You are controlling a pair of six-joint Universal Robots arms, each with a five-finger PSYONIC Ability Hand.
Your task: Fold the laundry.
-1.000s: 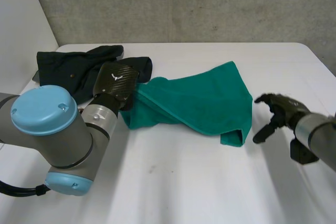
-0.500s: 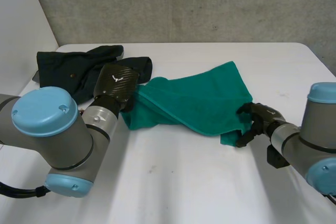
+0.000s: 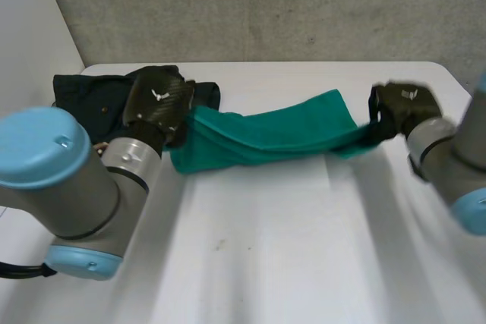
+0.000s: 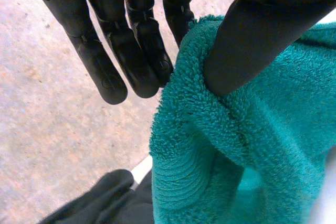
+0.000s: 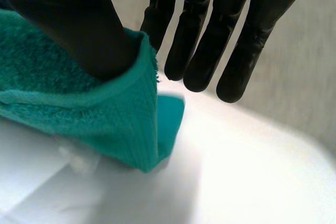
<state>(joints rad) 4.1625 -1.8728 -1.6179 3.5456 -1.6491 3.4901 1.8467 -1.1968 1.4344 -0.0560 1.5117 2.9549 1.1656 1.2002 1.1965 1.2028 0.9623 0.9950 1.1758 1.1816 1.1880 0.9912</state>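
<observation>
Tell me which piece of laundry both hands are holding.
The green towel, stretched between the left hand and right hand; the dark garment lies bunched behind the left hand, unheld.

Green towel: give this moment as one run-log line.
towel: stretched between both hands | left hand: pinches one end | right hand: pinches other end | dark clothes: heaped by left hand | fold: not yet made

We look down from behind on the whole teal towel (image 3: 266, 138); our wrist cameras sit close at its opposite ends, sharing that cloth.
</observation>
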